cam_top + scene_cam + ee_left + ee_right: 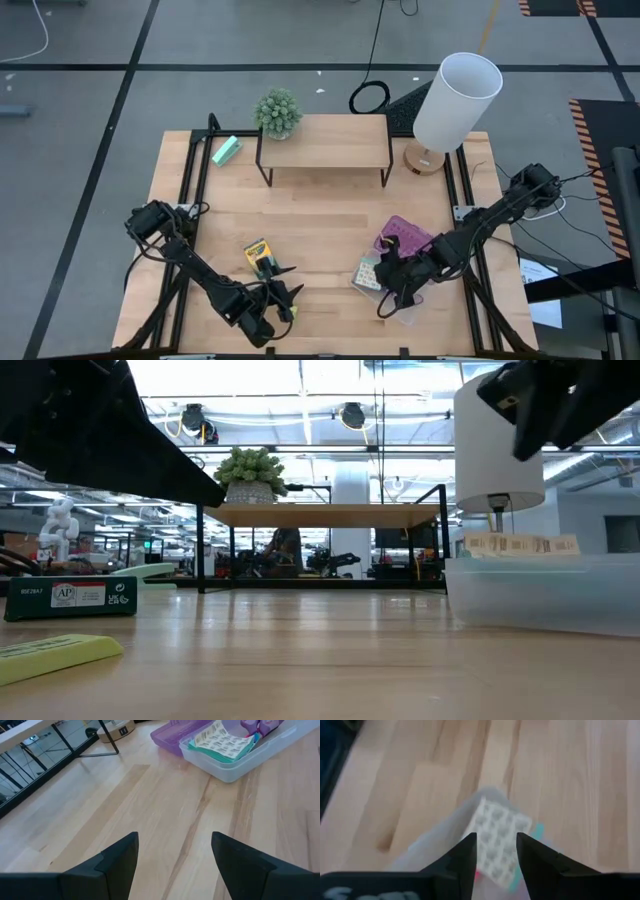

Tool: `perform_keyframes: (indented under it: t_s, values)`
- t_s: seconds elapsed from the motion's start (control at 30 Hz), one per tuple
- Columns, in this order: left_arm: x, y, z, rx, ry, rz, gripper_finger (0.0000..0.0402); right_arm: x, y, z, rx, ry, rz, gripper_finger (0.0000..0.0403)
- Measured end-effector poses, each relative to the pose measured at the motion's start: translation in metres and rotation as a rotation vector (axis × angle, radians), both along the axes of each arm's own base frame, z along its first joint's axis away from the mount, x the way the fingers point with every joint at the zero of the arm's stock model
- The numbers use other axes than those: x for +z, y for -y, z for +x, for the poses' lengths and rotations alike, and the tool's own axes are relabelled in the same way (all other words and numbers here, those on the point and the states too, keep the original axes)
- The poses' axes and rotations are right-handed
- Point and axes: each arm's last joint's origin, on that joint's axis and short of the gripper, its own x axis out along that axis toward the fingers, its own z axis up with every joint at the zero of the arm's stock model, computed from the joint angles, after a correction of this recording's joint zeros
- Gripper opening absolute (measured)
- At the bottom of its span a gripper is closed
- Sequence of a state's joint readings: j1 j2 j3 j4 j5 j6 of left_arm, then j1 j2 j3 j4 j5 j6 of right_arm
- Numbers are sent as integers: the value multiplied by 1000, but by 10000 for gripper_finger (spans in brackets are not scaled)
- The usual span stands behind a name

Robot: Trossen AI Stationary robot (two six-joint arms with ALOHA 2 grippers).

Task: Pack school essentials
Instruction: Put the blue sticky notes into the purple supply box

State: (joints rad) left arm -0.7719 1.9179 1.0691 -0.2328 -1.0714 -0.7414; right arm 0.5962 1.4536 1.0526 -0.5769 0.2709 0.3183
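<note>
A clear box (408,312) sits at the table's near right with a greenish patterned card pack (222,742) in it, and its purple lid (405,235) lies beside it on the far side. My right gripper (495,855) hovers open above the box, over the card pack (497,832). The yellow-green crayon box (258,256) lies flat on the table at the near left. Just right of it my left gripper (172,857) stands open above bare wood, pointing toward the clear box. A flat yellow-green piece (50,655) lies near the front edge.
At the back stands a low wooden shelf (325,135) on black legs, with a potted plant (278,112) on it. Right of the shelf stands a lamp with a white shade (455,100). A mint-green block (227,150) lies at the far left.
</note>
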Motion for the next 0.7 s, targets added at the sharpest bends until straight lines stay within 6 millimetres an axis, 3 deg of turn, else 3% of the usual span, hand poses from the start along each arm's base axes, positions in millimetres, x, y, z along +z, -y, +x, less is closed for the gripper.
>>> perform_keyframes:
  t_s: [0.2, 0.47, 0.7]
  values:
    - [0, 0, 0, 1, 0, -1, 253, -22, 7, 9, 6, 104, 83, 85]
    - [0, -5, 4, 22, 5, -18, 253, -49, 17, 4, -8, 158, 97, 11]
    - [-1, -14, 12, 38, -21, -43, 253, -63, 24, -4, -83, 141, 40, 7]
